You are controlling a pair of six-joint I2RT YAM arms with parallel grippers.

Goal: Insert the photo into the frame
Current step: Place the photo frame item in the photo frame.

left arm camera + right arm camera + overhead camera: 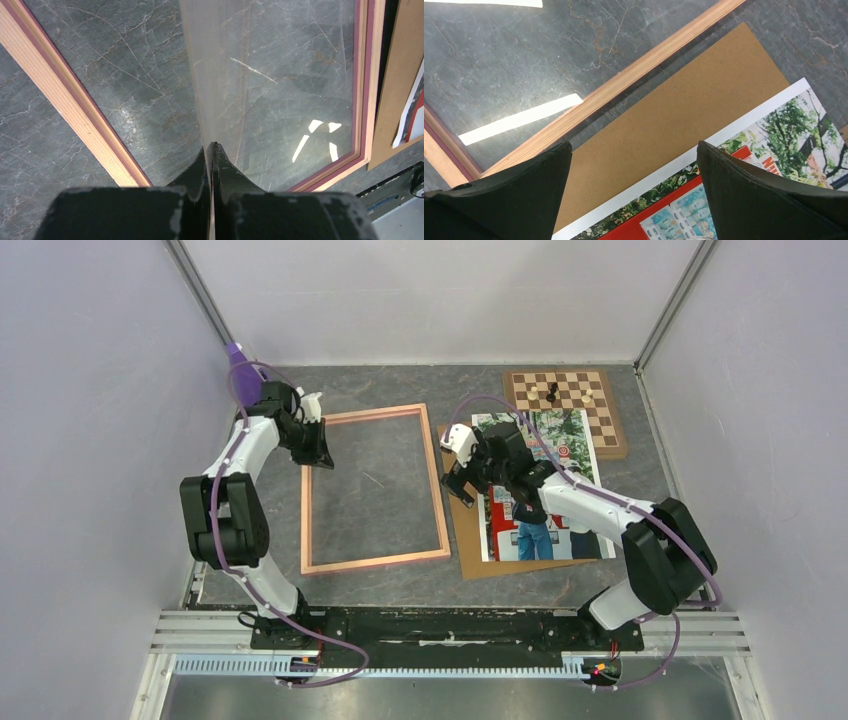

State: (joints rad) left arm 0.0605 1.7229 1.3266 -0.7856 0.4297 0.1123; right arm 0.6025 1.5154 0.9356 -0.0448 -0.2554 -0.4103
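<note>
From above, we see the frame (375, 561) lying flat on the table, with its opening not filled. The photo (572, 445) lies to its right on a brown board (465, 540), well outside the frame. The left gripper (318, 455) is at the far left corner of the frame. The right gripper (458, 480) hangs over the left edge of the board.

In the left wrist view, the left gripper (212, 155) is fully closed. It seems to pinch a thin clear sheet (220, 75), which rises above the frame (75, 100).

In the right wrist view, the right gripper (634, 150) is wide open and holds nothing. Under it we see the board (684, 110), a corner of the photo (774, 135) and one rail of the frame (624, 86).

We judge the task to be at an early stage: the photo is not yet picked up, and both the moving and the placing remain.
</note>
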